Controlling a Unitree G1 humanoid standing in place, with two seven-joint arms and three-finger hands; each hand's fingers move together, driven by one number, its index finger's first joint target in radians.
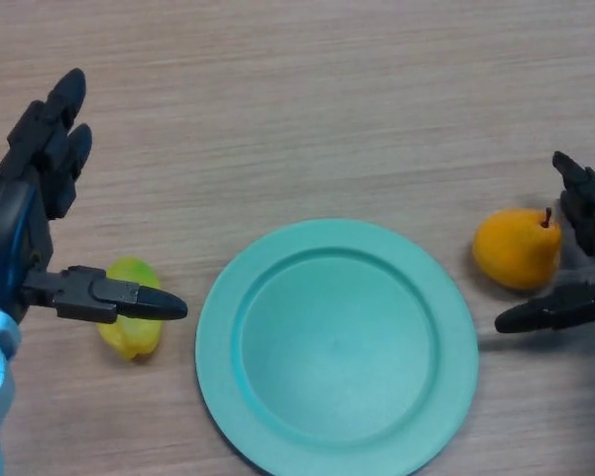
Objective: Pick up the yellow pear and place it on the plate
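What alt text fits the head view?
An empty green plate sits between two fruits on a wooden table: yellow pear beside the open right hand, yellow-green fruit under the open left hand's thumb.

A: How's the left hand (25, 213)?
B: Spread wide at the left edge, fingers straight and pointing away, thumb stretched out sideways.
A: And the right hand (580, 248)?
B: At the right edge, seemingly open too, though partly cut off.

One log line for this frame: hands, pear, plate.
left hand: open, thumb over yellow-green fruit | right hand: open, beside orange pear | plate: empty | table
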